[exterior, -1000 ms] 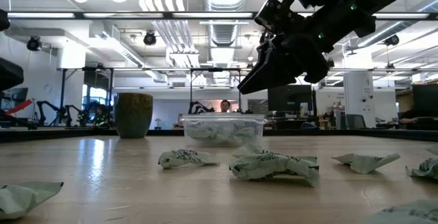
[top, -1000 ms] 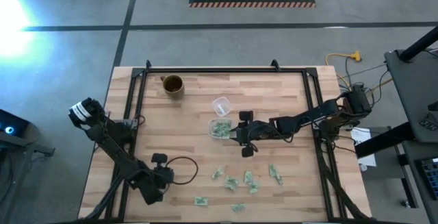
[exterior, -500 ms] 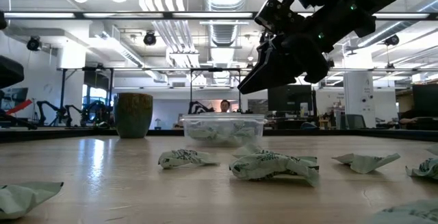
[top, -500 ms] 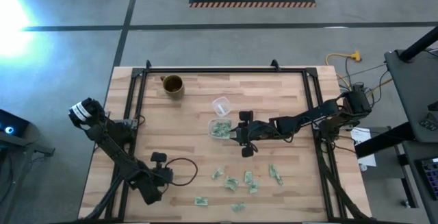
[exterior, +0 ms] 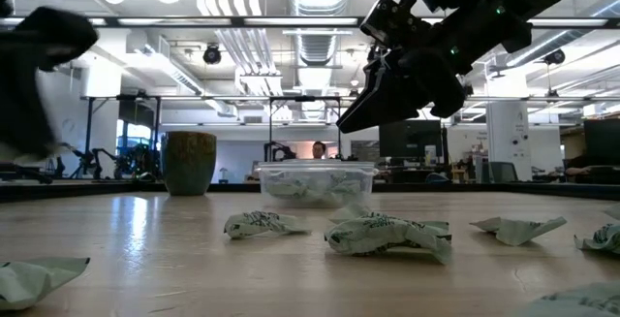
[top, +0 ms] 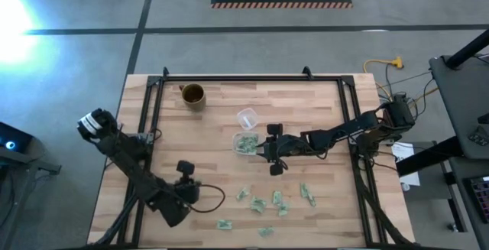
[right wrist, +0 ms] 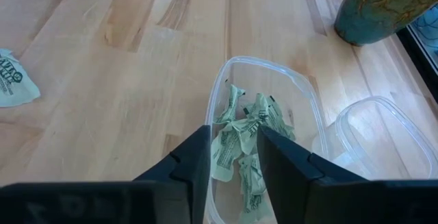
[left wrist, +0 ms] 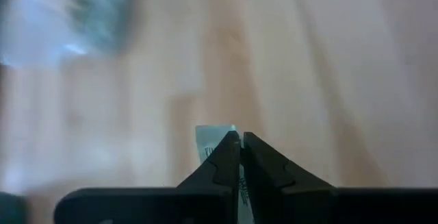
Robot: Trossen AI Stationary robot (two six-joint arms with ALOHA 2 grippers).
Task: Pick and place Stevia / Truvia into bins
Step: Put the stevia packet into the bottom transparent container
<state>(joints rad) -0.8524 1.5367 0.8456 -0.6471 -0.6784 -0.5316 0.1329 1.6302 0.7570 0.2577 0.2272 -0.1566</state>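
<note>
Fingers of the right arm (right wrist: 231,157) hang just above the clear bin (right wrist: 304,114), partly open and empty over the heap of packets already inside (right wrist: 263,125); the bin sits mid-worktop (top: 306,112) beside a clear round cup (top: 246,117). Fingers of the left arm (left wrist: 240,145) are closed on a white packet (left wrist: 213,136) near the worktop's front left. More loose packets (top: 258,202) lie scattered near the front edge, and a brown mug (top: 192,95) stands at the back.
</note>
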